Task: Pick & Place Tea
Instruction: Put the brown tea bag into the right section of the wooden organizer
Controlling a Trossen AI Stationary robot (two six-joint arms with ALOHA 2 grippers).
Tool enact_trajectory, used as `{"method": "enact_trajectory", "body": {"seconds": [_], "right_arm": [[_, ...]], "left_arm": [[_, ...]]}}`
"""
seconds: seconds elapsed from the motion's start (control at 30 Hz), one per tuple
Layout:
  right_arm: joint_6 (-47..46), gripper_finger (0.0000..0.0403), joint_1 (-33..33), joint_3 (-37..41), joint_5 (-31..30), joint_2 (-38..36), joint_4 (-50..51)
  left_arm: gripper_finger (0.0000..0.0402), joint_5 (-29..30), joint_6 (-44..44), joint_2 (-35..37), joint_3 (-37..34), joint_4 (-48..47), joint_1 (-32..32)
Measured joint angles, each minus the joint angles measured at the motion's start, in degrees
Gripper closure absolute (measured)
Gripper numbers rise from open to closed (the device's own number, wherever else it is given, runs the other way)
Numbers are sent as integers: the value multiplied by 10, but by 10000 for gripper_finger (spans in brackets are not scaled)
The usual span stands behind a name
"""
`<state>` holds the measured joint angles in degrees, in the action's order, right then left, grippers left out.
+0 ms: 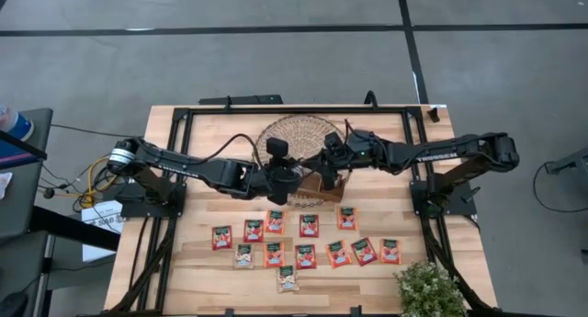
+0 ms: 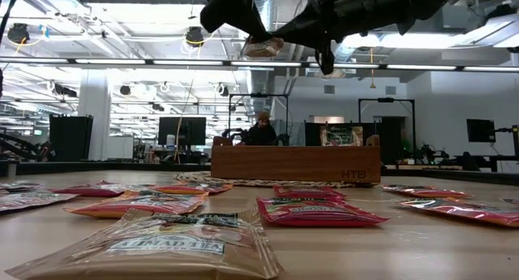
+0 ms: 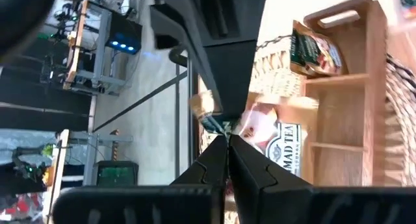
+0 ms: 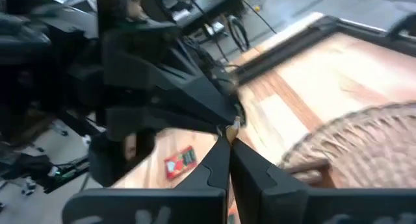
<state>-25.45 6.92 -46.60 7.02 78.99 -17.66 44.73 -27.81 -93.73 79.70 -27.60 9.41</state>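
Wooden worktop boards carry twelve tea sachets (image 1: 309, 225) spread toward the front edge. One pale sachet (image 2: 263, 46) is held aloft above the wooden tray (image 2: 296, 162) near the back edge, pinched by the left gripper (image 3: 227, 138). The right gripper (image 4: 227, 134) is closed too, seemingly on the same sachet.

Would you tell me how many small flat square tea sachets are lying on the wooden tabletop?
12 flat square tea sachets: five in the row nearest the wooden tray, six in the next row, one beige alone in front. Arms may hide more.
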Motion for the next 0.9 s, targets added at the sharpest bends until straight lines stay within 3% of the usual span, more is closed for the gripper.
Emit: {"method": "enact_trajectory", "body": {"seconds": [0.17,0.4,0.5,0.6,0.8,0.9], "right_arm": [[2,403,1,1,-25,-24,53],[5,403,-2,2,-56,-29,94],[6,403,-1,2,-59,-29,113],[6,403,-2,2,-63,-43,147],[20,403,-12,1,-101,-104,234],[20,403,-24,4,-130,-146,276]], "left_arm": [[363,10,7,0,0,24,0],[287,22,6,0,0,27,0],[258,65,14,0,0,1,0],[240,84,75,5,0,-69,0],[234,-43,282,15,0,-238,-13],[234,-70,348,17,0,-294,-16]]}}
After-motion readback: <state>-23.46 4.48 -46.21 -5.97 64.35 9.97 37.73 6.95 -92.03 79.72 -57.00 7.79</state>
